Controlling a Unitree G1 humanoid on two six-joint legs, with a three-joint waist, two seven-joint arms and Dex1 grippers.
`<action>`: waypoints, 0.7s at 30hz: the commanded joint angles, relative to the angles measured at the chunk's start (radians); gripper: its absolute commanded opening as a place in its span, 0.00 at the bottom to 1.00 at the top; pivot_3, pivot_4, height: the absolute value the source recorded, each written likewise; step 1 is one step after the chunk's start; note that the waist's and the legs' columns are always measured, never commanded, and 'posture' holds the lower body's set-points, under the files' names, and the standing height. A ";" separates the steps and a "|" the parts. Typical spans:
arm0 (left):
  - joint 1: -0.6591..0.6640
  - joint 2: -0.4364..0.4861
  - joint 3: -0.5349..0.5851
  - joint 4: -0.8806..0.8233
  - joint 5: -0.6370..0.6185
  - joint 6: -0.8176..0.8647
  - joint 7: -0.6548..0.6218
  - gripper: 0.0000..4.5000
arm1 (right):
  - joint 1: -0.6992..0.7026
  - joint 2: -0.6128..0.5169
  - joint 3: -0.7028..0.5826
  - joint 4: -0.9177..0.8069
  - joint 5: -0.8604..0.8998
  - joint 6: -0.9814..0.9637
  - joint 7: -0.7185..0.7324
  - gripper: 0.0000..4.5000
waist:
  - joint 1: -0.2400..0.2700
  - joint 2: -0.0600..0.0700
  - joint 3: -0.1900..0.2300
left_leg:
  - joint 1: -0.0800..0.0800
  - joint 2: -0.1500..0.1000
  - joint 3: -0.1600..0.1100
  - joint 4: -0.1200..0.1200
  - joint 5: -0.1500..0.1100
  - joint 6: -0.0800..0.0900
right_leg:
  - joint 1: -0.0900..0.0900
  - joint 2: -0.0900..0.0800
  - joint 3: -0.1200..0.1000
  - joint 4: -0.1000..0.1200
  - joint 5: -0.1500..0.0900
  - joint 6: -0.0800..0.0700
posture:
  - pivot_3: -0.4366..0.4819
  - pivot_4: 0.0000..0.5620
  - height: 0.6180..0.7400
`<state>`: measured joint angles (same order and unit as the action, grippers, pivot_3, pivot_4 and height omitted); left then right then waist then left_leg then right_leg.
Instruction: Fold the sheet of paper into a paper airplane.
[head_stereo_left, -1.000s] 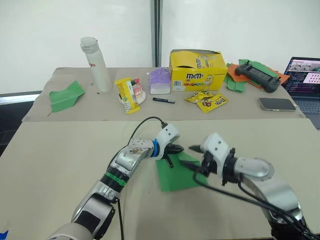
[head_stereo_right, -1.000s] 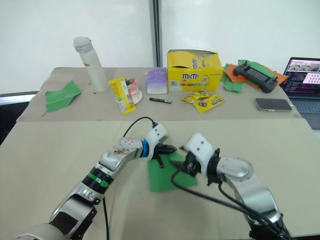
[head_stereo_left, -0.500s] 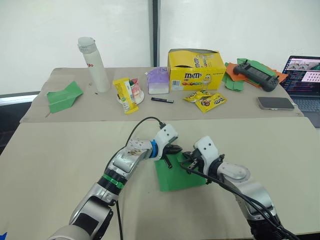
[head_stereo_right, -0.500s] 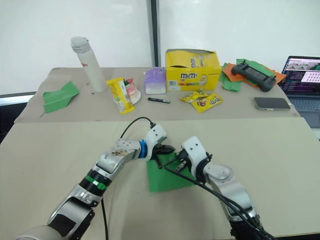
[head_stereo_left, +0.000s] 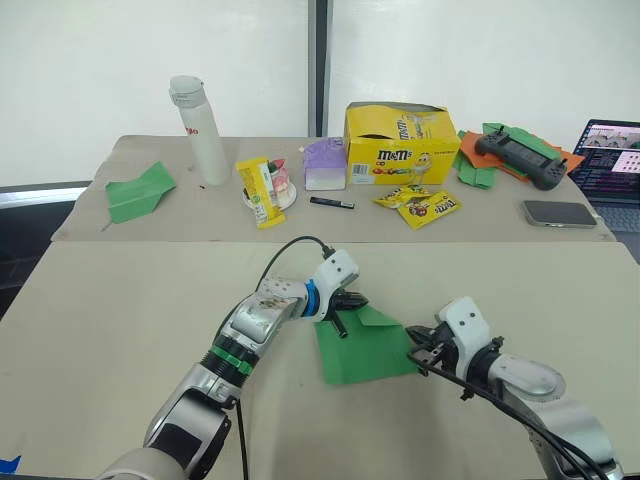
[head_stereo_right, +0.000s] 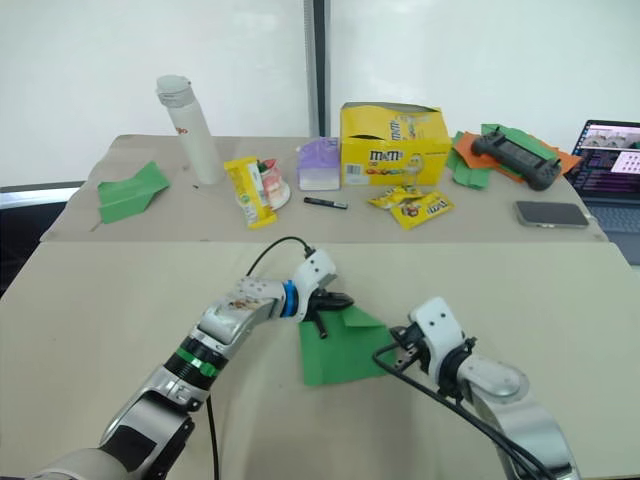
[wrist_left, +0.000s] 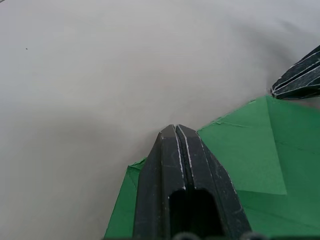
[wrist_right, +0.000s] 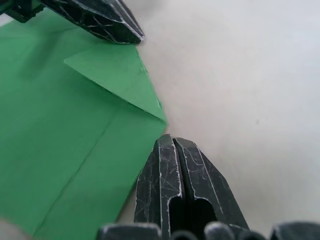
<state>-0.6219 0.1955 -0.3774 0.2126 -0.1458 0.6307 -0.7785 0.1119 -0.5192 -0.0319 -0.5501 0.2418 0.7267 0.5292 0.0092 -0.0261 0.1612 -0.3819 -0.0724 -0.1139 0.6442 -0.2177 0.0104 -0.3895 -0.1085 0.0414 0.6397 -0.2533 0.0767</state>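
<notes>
counter (head_stereo_left: 120, 300): broad beige surface; the folding goes on at its near middle, with snacks, a bottle and other clutter well apart on the far counter.

sheet of paper (head_stereo_left: 362, 345): bright green, lying flat on the counter between the two end effectors. One far corner is folded in as a small triangular flap, clearest in the right wrist view, and a faint crease runs along the sheet. The rest looks like a plain rectangle.

left end effector (head_stereo_left: 346, 301): fingers pressed together with nothing between them, tips resting on the sheet's far left edge, apparently pinning it.

right end effector (head_stereo_left: 418, 352): fingers likewise closed and empty, tips right at the sheet's right corner, beside the folded flap.

done so far: judging by the shape, only an opening fold, one nose corner turned in, plus a centre crease.

left to do: the matching corner fold, further nose folds, the centre fold and the wings; no paper airplane shape yet.

progress: early, most of the task ahead.
</notes>
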 joint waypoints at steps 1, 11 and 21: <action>0.008 -0.014 -0.002 0.010 -0.003 0.005 -0.008 0.00 | -0.082 -0.020 0.025 -0.025 -0.027 -0.085 0.006 0.01 | -0.003 0.001 0.000 | -0.001 0.000 0.000 0.000 0.000 0.000 | -0.001 0.000 0.001 0.000 0.000 0.000 | 0.48 0.27 1.00; 0.016 -0.032 0.017 -0.002 -0.003 0.013 0.011 0.00 | -0.205 0.011 0.261 0.142 -0.186 -0.079 -0.063 0.01 | -0.001 0.001 0.000 | -0.006 -0.001 0.001 0.000 0.000 0.000 | -0.007 -0.001 0.001 0.000 0.005 -0.008 | 0.48 0.27 1.00; 0.063 0.050 0.219 -0.007 -0.016 0.048 0.159 0.00 | -0.241 0.013 0.325 0.237 -0.209 -0.059 -0.021 0.01 | -0.027 0.001 0.000 | 0.003 0.001 0.000 -0.001 0.000 0.000 | 0.000 0.001 0.000 0.001 0.000 0.000 | 0.48 0.27 1.00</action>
<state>-0.5767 0.2103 -0.2400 0.1995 -0.1617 0.6594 -0.6812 -0.1488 -0.4966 0.2699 -0.3685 0.0455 0.6288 0.4947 -0.0173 -0.0255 0.1608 -0.3785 -0.0713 -0.1138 0.6430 -0.2176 0.0101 -0.3894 -0.1078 0.0417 0.6410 -0.2531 0.0762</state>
